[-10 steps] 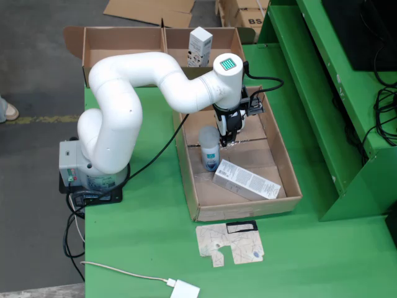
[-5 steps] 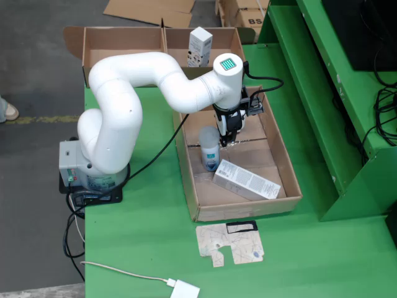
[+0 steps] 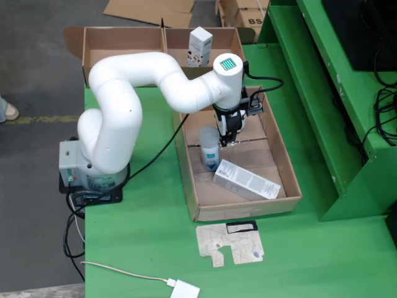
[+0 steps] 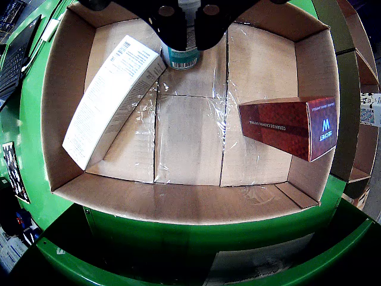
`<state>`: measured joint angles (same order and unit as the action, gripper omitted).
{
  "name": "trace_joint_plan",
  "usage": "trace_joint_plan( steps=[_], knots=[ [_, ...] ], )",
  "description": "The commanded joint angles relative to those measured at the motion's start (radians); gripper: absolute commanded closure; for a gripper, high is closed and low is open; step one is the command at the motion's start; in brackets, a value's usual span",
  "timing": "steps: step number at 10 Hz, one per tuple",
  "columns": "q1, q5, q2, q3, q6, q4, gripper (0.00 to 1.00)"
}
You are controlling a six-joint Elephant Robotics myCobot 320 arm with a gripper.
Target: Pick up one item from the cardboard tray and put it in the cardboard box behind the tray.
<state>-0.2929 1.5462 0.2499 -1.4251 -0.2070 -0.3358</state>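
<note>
The cardboard tray [image 3: 291, 186] lies on the green table. In it stand a white bottle with a blue-green label [image 3: 209, 151] and a long white carton [image 3: 246, 180] lying flat. In the wrist view the tray [image 4: 178, 199] also holds a dark red carton [image 4: 292, 126] on the right, with the white carton [image 4: 110, 95] on the left. My gripper [image 3: 227, 138] hangs low in the tray, just right of the bottle and apart from it. In the wrist view its dark fingers [image 4: 164, 21] frame the bottle [image 4: 180, 56]. The jaws look open and empty. The cardboard box [image 3: 118, 40] behind the tray holds an upright white carton [image 3: 200, 46].
A flat printed cardboard cut-out [image 3: 231, 244] lies in front of the tray. A white adapter with a cable [image 3: 185, 289] lies at the table's front edge. A green shelf frame [image 3: 322, 93] with cables rises on the right. The arm's base [image 3: 93, 177] stands left of the tray.
</note>
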Motion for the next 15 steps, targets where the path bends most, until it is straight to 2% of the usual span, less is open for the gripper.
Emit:
trace_joint_plan(
  steps=[1,10,15],
  knots=[
    [0.006,0.003,-0.017,0.023,0.007,-0.01,0.9],
    [0.006,0.003,-0.017,0.023,0.007,-0.01,0.0],
    [0.006,0.003,-0.017,0.023,0.007,-0.01,0.0]
  ],
)
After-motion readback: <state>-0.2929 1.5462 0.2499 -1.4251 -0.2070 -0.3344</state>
